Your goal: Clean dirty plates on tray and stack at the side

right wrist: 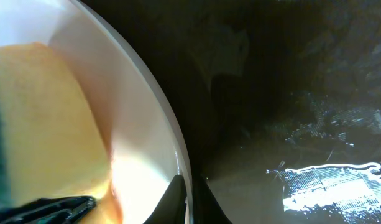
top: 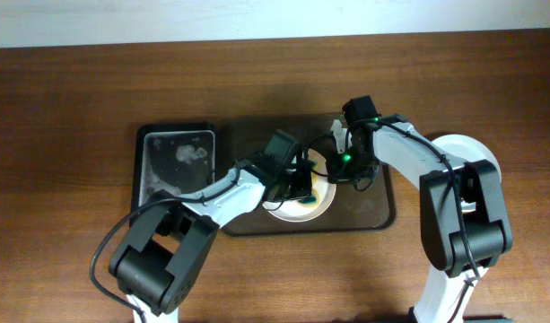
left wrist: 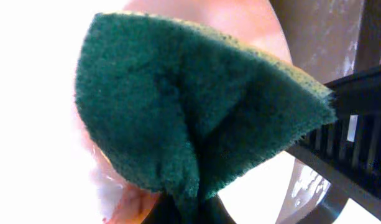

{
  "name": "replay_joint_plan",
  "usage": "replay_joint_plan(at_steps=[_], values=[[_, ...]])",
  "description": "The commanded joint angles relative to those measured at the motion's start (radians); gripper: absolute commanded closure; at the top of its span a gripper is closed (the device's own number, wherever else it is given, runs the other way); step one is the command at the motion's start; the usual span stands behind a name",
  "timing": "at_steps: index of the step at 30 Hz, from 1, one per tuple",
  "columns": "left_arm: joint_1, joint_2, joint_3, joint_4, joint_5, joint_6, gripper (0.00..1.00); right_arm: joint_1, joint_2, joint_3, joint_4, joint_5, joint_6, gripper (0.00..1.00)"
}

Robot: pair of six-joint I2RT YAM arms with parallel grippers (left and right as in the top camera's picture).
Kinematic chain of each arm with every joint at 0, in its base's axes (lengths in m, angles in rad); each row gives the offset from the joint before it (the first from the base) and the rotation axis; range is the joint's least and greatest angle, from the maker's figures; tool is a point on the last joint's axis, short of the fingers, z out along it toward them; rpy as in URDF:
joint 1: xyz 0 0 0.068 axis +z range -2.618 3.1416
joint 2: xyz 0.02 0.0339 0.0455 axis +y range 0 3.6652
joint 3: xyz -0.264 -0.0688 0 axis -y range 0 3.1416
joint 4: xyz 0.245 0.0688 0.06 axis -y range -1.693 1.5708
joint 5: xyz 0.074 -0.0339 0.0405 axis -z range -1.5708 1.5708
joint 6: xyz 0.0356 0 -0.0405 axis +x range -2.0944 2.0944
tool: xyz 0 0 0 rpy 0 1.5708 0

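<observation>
Stretched in from the table's near left with the left arm, elbow bent, wrist tipped down over the large dark brown rectangular tray (top: 369, 213). Clenched in the left gripper (top: 301, 184): a folded dark green sponge with a yellow backing (left wrist: 196, 118), pressed onto the round shallow whitish plate (top: 315, 208) at the tray's middle, directly beneath that claw. Arched in from the near right with the right arm, wrist turned back toward the centre. Clamped with the right gripper (top: 339, 172) onto that plate's right rim, one jaw inside the rim, the other outside above the wet tray floor. Just right of the tray, partly under the right arm, a second white round plate (top: 476, 148) on the brown wooden table (top: 77, 99). Just left of the tray, a smaller wet black tray (top: 140, 179).
</observation>
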Motion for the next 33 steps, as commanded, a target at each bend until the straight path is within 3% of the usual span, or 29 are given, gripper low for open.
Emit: replay_joint_plan(at_steps=[1, 3, 6, 8, 10, 11, 13, 15, 18, 23, 27, 29, 30, 31, 33], values=[[0.004, 0.026, -0.003, -0.151, -0.150, -0.009, 1.00, 0.008, 0.021, -0.033, -0.012, 0.029, -0.007, 0.95], [0.027, -0.005, -0.003, -0.237, -0.212, 0.001, 1.00, 0.008, 0.021, -0.033, -0.013, 0.029, -0.007, 0.95], [0.071, -0.111, -0.002, -0.250, -0.231, 0.145, 1.00, 0.008, 0.021, -0.033, -0.013, 0.029, -0.006, 0.95], [0.088, -0.189, -0.002, -0.268, -0.230, 0.165, 1.00, 0.008, 0.021, -0.033, -0.015, 0.029, -0.006, 0.94], [0.120, -0.314, -0.002, -0.309, -0.225, 0.246, 1.00, 0.008, 0.021, -0.033, -0.014, 0.029, -0.007, 0.72], [0.131, -0.349, -0.002, -0.323, -0.226, 0.272, 1.00, 0.008, 0.021, -0.033, -0.008, 0.029, -0.007, 0.73], [0.173, -0.431, -0.002, -0.365, -0.229, 0.315, 1.00, 0.008, 0.021, -0.033, 0.007, 0.025, -0.006, 0.94], [0.266, -0.457, -0.003, -0.438, -0.230, 0.315, 1.00, 0.008, 0.020, -0.033, 0.010, 0.004, -0.007, 0.96], [0.368, -0.447, -0.005, -0.524, -0.229, 0.447, 1.00, 0.006, -0.029, -0.003, -0.013, 0.018, -0.007, 0.96], [0.527, -0.364, -0.067, -0.497, -0.229, 0.544, 1.00, 0.007, -0.293, 0.053, -0.100, 0.427, -0.007, 0.96], [0.536, -0.241, -0.067, -0.435, -0.230, 0.609, 1.00, 0.057, -0.442, 0.053, -0.111, 0.780, -0.008, 0.96], [0.536, -0.210, -0.067, -0.418, -0.235, 0.609, 0.68, 0.141, -0.455, 0.053, -0.111, 0.949, -0.016, 0.96], [0.536, -0.206, -0.067, -0.417, -0.259, 0.609, 0.61, 0.169, -0.455, 0.053, -0.110, 0.973, -0.019, 0.96], [0.536, -0.205, -0.067, -0.420, -0.282, 0.609, 0.43, 0.200, -0.455, 0.053, -0.107, 1.005, -0.019, 0.96], [0.536, -0.205, -0.067, -0.433, -0.282, 0.609, 0.33, 0.249, -0.455, 0.053, -0.102, 1.116, -0.018, 0.96]])
